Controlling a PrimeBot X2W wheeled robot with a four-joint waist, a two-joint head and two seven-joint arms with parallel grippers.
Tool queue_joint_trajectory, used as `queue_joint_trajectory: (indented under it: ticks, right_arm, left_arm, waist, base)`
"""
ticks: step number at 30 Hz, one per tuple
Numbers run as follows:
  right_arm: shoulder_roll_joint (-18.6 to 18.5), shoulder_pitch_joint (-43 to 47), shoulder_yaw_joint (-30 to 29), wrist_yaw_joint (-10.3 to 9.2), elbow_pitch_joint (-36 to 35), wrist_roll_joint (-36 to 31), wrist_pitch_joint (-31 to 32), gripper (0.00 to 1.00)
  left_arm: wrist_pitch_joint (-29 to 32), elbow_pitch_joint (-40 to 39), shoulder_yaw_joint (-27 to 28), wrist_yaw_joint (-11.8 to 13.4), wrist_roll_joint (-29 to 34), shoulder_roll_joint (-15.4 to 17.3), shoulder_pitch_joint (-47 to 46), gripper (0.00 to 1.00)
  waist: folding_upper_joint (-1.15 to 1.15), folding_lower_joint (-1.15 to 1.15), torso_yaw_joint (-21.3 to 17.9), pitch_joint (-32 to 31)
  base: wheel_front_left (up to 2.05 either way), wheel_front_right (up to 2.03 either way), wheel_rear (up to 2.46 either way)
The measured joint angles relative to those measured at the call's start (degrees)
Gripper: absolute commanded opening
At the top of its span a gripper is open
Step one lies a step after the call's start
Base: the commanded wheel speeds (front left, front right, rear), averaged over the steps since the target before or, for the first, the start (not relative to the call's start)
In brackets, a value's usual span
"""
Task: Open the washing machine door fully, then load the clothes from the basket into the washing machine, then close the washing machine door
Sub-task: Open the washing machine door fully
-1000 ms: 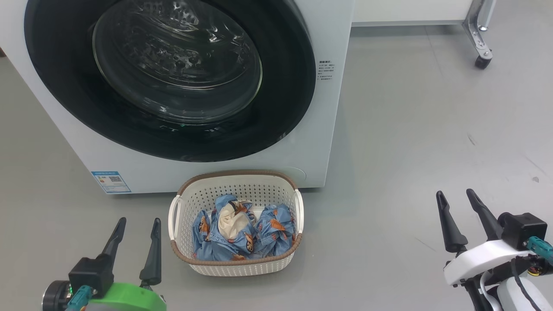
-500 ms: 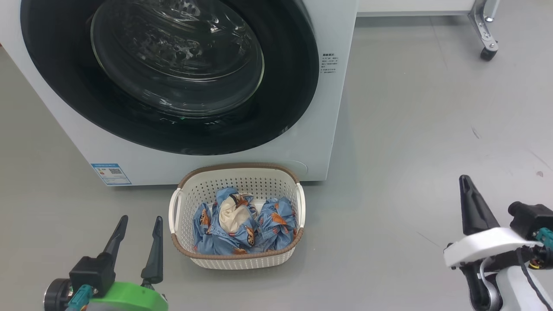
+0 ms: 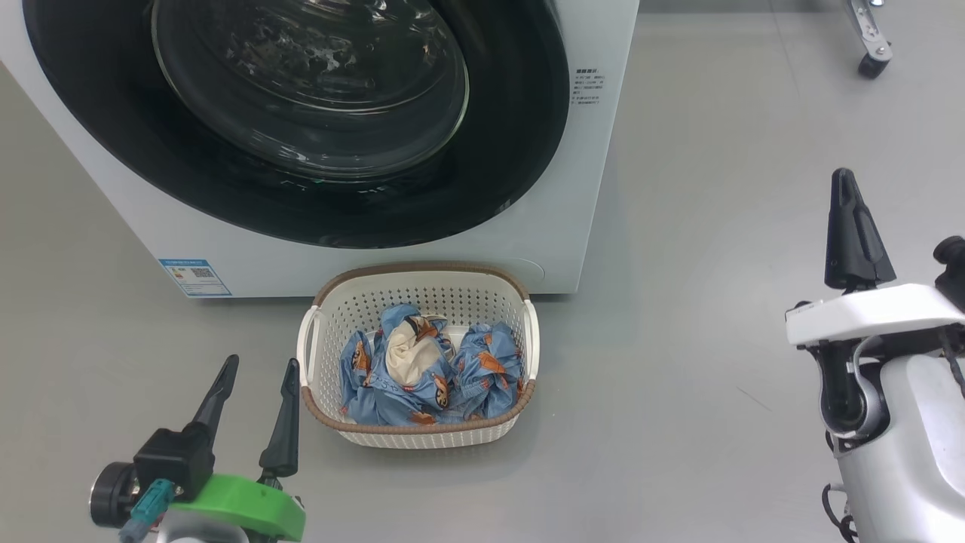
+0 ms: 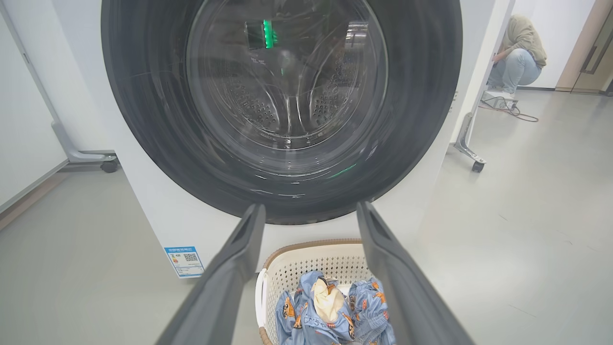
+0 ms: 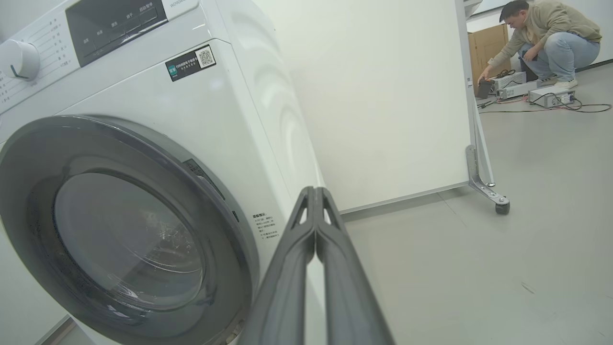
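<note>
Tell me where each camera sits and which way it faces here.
Head: up on the head, facing down at door, basket and clothes; left fingers apart, right fingers together.
Left wrist: low, facing the door straight on, between its own fingers.
Right wrist: off right, facing the washer obliquely along its own fingers; a person crouches beyond.
Shared: both wrist views catch the person.

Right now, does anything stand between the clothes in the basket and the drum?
Yes: the washing machine door is shut, just above the basket holding the clothes. Nothing else visible blocks that path.
</note>
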Motion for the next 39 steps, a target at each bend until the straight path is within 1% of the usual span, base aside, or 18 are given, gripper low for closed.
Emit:
queue_joint_trajectory:
  ticks: [7, 12, 17, 22, 29, 31, 39]
  right_arm:
    - [0.1, -5.1, 0.1, 0.19, 0.4, 3.5, 0.0, 0.0]
    - [-0.2, -8.9, 2.3, 0.19, 0.6, 7.8, 0.0, 0.0]
    - [-1.8, -12.9, 5.0, 0.19, 0.9, 12.1, 0.0, 0.0]
    - [-3.7, -16.4, 5.5, 0.19, 1.1, 16.9, 0.2, 0.0]
    - [-6.5, -21.3, 7.9, 0.19, 1.1, 24.3, 4.2, 0.0]
    - [-7.1, -23.0, 8.7, 0.19, 1.4, 28.6, 6.8, 0.0]
    - [-9.7, -27.4, 10.7, 0.19, 1.1, 40.1, 15.5, 0.0]
  left_arm:
    - [0.0, 0.1, -0.6, 0.0, 0.0, 0.0, -0.7, 1.0]
    - [0.0, 0.1, -1.2, 0.0, -0.1, 0.0, -1.8, 1.0]
    - [0.0, 0.1, -1.6, 0.0, -0.1, -0.1, -2.7, 1.0]
    - [0.0, 0.1, -2.3, 0.0, -0.1, -0.1, -3.5, 1.0]
    - [0.0, -0.2, -3.2, 0.0, -0.2, -0.1, -5.5, 1.0]
    - [0.0, -0.4, -3.5, 0.0, -0.2, -0.1, -6.4, 1.0]
    - [0.0, -1.0, -4.3, 0.0, -1.1, -0.7, -8.7, 1.0]
  waist:
    - [0.0, 0.0, 1.0, 1.2]
    - [0.0, 0.0, 1.8, 2.1]
    - [0.0, 0.0, 2.5, 3.1]
    - [0.0, 0.0, 3.2, 4.3]
    - [0.0, 0.0, 4.2, 6.6]
    - [0.0, 0.0, 4.7, 7.8]
    - [0.0, 0.0, 6.2, 11.1]
  base:
    - [0.0, 0.0, 0.0]
    - [0.0, 0.0, 0.0]
    - [0.0, 0.0, 0.0]
    - [0.0, 0.0, 0.0]
    - [0.0, 0.0, 0.0]
    - [0.0, 0.0, 0.0]
    - [0.0, 0.0, 0.0]
